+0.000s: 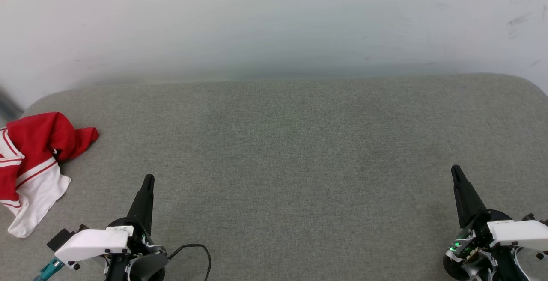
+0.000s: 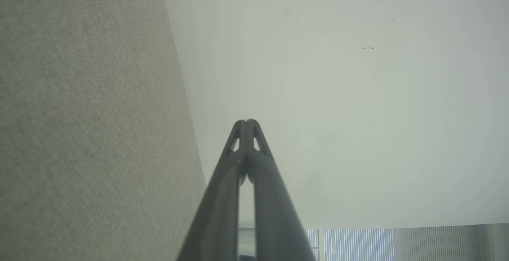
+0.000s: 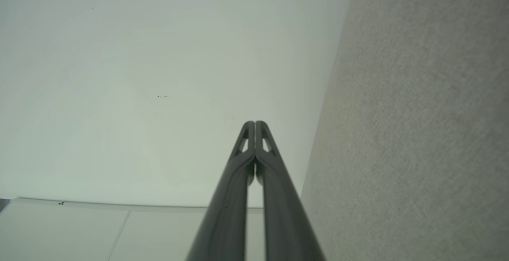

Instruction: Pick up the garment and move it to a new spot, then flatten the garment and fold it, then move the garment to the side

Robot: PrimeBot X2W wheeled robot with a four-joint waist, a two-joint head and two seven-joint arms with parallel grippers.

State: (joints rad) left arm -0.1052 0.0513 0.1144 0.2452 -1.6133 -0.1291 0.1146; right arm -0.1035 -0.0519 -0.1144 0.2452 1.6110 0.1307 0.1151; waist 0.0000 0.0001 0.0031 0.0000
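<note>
**Item 1. Garment**: red jersey shirt with a white sleeve and red-and-white striped trim. It lies crumpled in a heap at the left end of the grey fabric surface, partly cut off by the head view's edge. No lettering shows in the folds.

**Item 2. Left claw**: fingers pressed together, nothing held. It sits just to the right of the garment and a little nearer the robot, clear of the cloth.

**Item 3. Right claw**: fingers likewise closed, nothing held. It is well apart from the garment, far to its right.

**Item 4. Wall**: pale and plain, behind the garment and the surface.

**Step in hand (judged):** the first pickup, not yet begun.

**Handling note:** the left claw is the nearer tool and must spread its fingers before going in. The bunched red ridge on top of the heap looks a surer hold than the thin white sleeve. Lifting the cloth clear before carrying it to the bare stretch right of the garment would avoid dragging. Because the garment lies by the surface's end, a sideways nudge could push it off.
</note>
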